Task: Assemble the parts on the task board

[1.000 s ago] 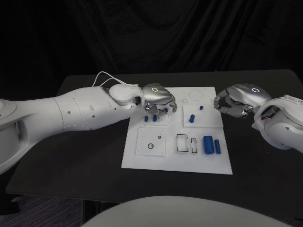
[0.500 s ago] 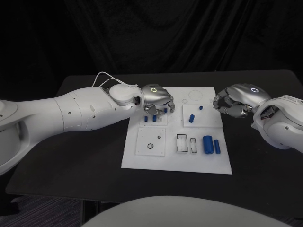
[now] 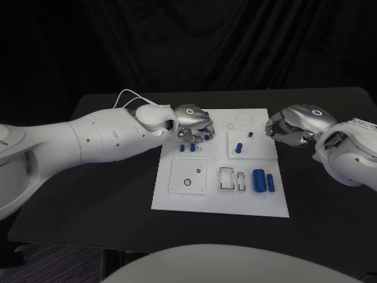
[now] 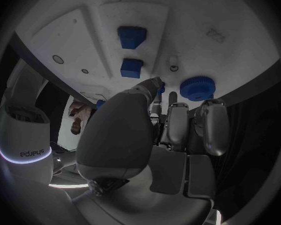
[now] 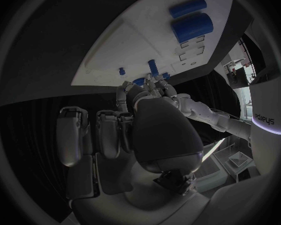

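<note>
Barely shifted, my left hand (image 3: 192, 121) hovers over the task board (image 3: 176, 200), fingers curled on nothing; right hand (image 3: 288, 127) curled empty beside it; some blue parts (image 3: 259, 180) lying flat, others upright.

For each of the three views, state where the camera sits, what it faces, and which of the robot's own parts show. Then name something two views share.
Head view: on the head, looking down at the task board; both arms show.
Left wrist view: behind the left robot hand, facing blue parts.
Right wrist view: behind the right robot hand, facing the board.
Shared: the large blue cylinder.
</note>
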Robot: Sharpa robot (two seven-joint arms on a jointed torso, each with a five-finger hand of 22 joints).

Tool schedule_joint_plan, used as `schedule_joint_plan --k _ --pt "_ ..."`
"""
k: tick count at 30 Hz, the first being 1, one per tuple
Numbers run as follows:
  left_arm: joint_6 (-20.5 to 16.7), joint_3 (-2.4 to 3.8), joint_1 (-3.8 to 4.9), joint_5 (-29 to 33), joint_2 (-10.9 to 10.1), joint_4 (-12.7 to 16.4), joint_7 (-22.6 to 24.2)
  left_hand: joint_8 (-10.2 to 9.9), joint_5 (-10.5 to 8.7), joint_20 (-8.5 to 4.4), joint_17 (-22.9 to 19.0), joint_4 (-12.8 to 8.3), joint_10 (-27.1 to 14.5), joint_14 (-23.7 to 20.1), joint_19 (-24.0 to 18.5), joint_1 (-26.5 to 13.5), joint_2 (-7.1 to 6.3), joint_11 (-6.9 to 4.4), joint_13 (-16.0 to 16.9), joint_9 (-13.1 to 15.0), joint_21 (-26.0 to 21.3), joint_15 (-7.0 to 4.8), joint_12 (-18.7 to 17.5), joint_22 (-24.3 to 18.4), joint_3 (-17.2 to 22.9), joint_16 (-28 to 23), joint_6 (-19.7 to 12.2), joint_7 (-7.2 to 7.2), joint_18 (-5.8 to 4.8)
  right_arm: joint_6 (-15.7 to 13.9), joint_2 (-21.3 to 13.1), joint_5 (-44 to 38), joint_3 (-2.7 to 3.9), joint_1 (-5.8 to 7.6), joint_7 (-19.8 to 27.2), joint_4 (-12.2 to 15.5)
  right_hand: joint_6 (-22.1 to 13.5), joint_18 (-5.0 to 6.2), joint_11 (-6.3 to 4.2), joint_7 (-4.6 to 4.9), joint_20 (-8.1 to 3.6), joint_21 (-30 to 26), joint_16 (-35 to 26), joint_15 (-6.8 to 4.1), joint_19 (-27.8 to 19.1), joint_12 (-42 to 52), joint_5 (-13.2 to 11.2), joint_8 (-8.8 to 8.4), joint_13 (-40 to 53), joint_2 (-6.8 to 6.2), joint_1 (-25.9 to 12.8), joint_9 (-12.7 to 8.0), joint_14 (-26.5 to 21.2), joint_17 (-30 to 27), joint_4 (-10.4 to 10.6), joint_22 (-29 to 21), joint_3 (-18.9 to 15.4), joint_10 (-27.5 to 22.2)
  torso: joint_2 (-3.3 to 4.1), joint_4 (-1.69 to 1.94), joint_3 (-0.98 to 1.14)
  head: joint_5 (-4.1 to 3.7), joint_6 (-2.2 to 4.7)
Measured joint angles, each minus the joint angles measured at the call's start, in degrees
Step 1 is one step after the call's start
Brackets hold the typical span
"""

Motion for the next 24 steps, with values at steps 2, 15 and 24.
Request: schedule_joint_plan --k 2,15,24 --pt "0.0 0.00 -0.02 0.0 0.1 -0.2 0.0 0.0 0.00 0.00 0.0 0.2 0.4 0.0 0.0 0.0 0.01 0.03 -0.1 0.0 0.0 0.00 0.0 0.0 0.2 0.2 0.3 0.32 0.00 0.0 0.0 0.0 0.00 0.00 0.0 0.0 0.0 0.00 0.00 0.00 0.00 0.0 0.0 0.00 0.0 -0.1 0.0 0.00 0.0 0.00 0.0 0.0 0.0 0.0 0.0 0.0 0.0 0.0 0.01 0.00 -0.01 0.00 0.00" --pt "-0.1 0.02 -0.31 0.0 0.9 -1.2 -0.1 0.0 0.21 0.00 0.3 -0.1 3.7 0.4 0.0 -0.6 0.60 -0.63 -1.1 0.0 0.0 -0.42 0.5 0.0 0.7 0.8 2.3 0.61 0.00 0.2 0.2 0.0 0.00 0.00 0.0 -0.1 0.0 0.00 0.00 0.00 0.00 0.0 0.0 0.00 0.0 -0.2 0.0 0.00 0.0 0.00 0.0 0.0 0.0 0.0 0.0 0.0 0.0 0.0 0.02 -0.03 -0.03 -0.05 0.00" --pt "-0.4 0.05 -0.40 0.0 1.1 -1.4 0.1 -0.2 0.21 0.00 0.3 -0.3 6.9 0.9 0.0 -0.8 0.85 -1.56 -1.6 -0.1 -0.2 -0.93 0.9 0.0 1.3 1.1 3.7 0.82 0.00 0.2 0.4 0.0 0.00 0.00 0.0 -0.1 0.0 0.00 0.00 0.00 0.00 0.0 0.0 0.00 0.0 -0.2 0.0 0.00 0.0 0.00 0.0 0.0 0.0 0.0 0.0 0.0 0.0 0.0 0.03 -0.08 -0.03 0.10 0.00"
